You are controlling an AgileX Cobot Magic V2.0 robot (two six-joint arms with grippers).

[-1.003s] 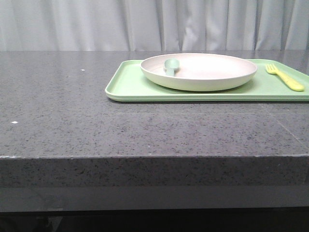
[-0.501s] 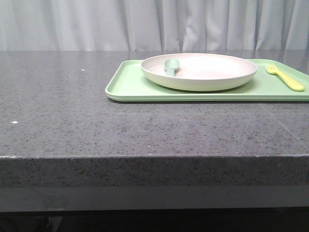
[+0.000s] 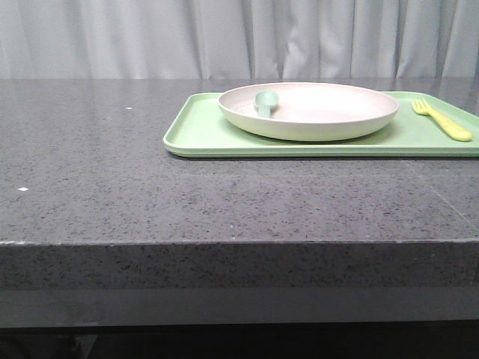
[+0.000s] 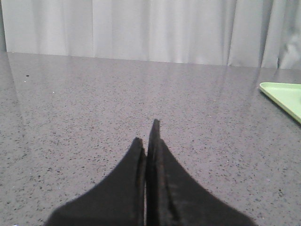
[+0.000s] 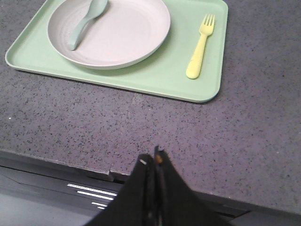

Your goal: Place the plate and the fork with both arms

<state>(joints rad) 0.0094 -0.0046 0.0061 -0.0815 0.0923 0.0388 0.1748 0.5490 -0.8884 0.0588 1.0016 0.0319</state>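
The cream plate point(image 3: 308, 111) sits on a light green tray point(image 3: 202, 134) at the right back of the grey counter, and it shows in the right wrist view point(image 5: 122, 33) too. A pale teal spoon point(image 3: 264, 101) lies in the plate. The yellow fork point(image 3: 441, 120) lies on the tray to the right of the plate, also in the right wrist view point(image 5: 200, 47). My left gripper point(image 4: 146, 132) is shut and empty, low over bare counter left of the tray. My right gripper point(image 5: 151, 157) is shut and empty, above the counter's front edge, well short of the tray. Neither gripper shows in the front view.
The tray's corner point(image 4: 284, 96) shows at the edge of the left wrist view. A white curtain point(image 3: 239, 37) hangs behind the counter. The counter's front edge point(image 3: 239, 243) runs across the front view. Bare counter top lies left of the tray.
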